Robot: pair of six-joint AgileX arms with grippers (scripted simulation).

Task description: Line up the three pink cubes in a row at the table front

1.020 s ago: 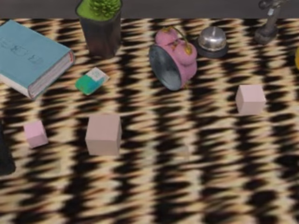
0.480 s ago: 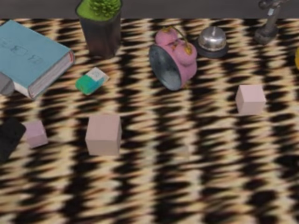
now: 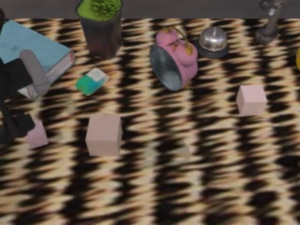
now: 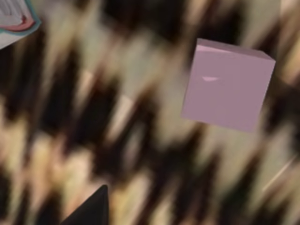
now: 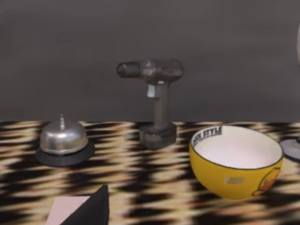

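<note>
Now | our left end effector (image 3: 16, 126) hovers beside small pink cube (image 3: 36, 134) at surface (image 3: 187, 187) left; grip state unreadable | right arm unseen.

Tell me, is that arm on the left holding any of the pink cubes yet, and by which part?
Nothing is held. The left pincer hangs beside the small pink cube, which sits on the table; the left wrist view shows it untouched.
</note>
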